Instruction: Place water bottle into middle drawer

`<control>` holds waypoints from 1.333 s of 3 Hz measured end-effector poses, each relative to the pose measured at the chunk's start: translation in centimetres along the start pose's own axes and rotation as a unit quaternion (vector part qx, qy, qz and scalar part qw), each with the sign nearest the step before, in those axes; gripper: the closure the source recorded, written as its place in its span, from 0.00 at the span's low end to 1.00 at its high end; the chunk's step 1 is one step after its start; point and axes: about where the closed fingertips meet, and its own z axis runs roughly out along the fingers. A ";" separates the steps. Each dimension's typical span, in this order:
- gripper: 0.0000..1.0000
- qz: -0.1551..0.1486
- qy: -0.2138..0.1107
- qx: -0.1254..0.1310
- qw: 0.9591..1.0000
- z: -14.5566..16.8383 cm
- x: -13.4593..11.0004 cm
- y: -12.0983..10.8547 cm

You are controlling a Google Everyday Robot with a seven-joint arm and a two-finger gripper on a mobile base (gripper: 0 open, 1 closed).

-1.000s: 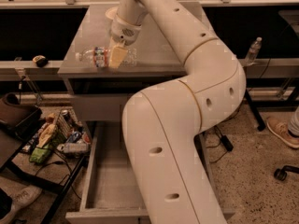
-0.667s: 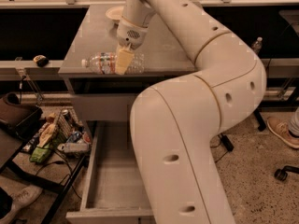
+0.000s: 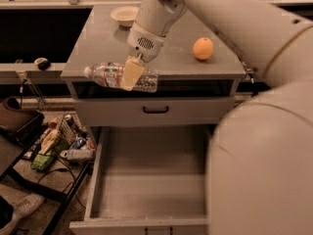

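Across the 3-to-5-o'clock side of the view, the robot's pale arm (image 3: pixel 264 131) is taking up the most room, bulging low at 4 o'clock and arching up and over toward 12 o'clock. At 6 o'clock the middle drawer (image 3: pixel 151 195) is standing pulled out, its tall grey side walls framing a bare grey floor. Above it, from 10 to 2 o'clock, the grey table (image 3: pixel 98 38) is carrying the smaller things. Under its top a shallower drawer front (image 3: pixel 195 112) with a black curved handle (image 3: pixel 155 110) is sitting closed. At 8 o'clock, on the floor left of the open drawer, a heap of packets and a can (image 3: pixel 63 141) is lying in a jumble.

The water bottle (image 3: pixel 105 75) is hanging on its side at about 11 o'clock, crossing the table's front edge, with its white cap pointing toward 9 o'clock and its base toward 3 o'clock. It is sitting above the closed drawer front, not in the middle drawer. The gripper (image 3: pixel 131 76) is reaching down to it from 12 o'clock. Its jaws are clamping the bottle around the middle, with one cream-coloured finger (image 3: pixel 130 72) showing across the label. A shallow bowl (image 3: pixel 124 14) is sitting near the table's far edge at 12 o'clock, just beside the arm's wrist. An orange (image 3: pixel 203 48) is resting on the table at 1 o'clock, well apart from the bottle.
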 end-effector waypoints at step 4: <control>1.00 0.218 0.054 -0.057 0.973 31.9 8.2 4.5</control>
